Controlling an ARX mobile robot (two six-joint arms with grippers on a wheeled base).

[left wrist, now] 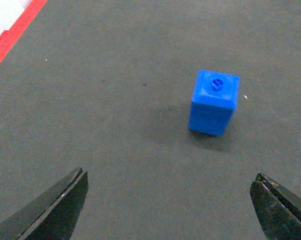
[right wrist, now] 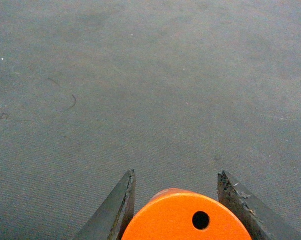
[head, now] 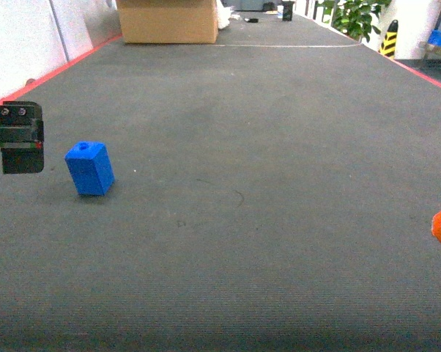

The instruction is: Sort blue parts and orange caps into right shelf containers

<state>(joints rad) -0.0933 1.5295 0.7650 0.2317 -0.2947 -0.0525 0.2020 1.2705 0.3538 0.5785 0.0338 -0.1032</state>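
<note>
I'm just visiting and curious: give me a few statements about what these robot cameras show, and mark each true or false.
1. The blue part stands upright on the dark belt. True.
2. The left tool is clamped on the blue part. False: its jaws are wide open, the part apart from them.
3. The right tool holds an orange cap. True.
4. The cardboard box sits beside the blue part. False: it is at the far end.

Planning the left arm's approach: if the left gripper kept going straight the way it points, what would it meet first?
Probably the blue part, standing upright on the grey belt ahead of the open left gripper, slightly right of centre; depth is uncertain.
</note>
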